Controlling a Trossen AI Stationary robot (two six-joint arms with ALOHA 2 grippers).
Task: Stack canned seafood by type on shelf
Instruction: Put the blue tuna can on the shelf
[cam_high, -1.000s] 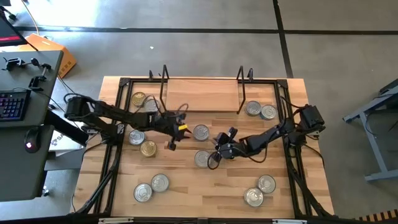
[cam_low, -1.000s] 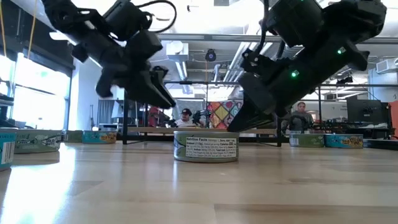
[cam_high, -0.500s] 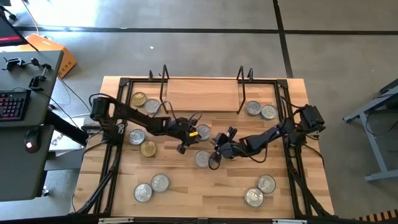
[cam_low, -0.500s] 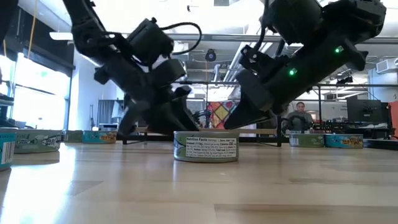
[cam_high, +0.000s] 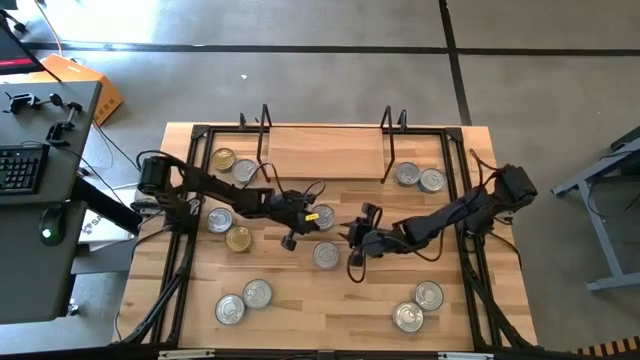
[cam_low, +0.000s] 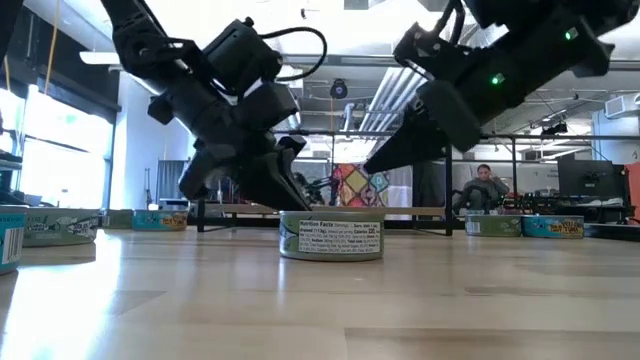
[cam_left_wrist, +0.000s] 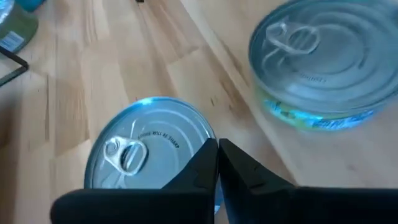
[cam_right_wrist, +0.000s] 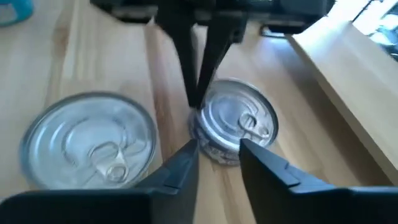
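Note:
Two silver-lidded tins stand flat on the tabletop mid-table: a farther one and a nearer one. My left gripper is shut, its tips at the farther tin's rim; it shows in the right wrist view slanting down onto that tin. My right gripper is open, hovering just right of both tins and touching nothing. The light-wood shelf with black wire uprights stands at the far edge, with no tins on it. My left gripper's shut fingertips meet the farther tin at its rim, on the side facing the nearer tin. They come slanting down from the table's left. The tin stands flat on the table. Whether they press it or merely touch, I cannot tell.
Other tins lie scattered: two gold-lidded ones and silver ones at the left, a pair by the shelf's right upright, and pairs at the near left and near right.
My left gripper has swung toward the table's right and come down, from the open wood left of the middle tins to the farther tin, then stayed there. My right gripper has risen and drawn back a little toward the right.

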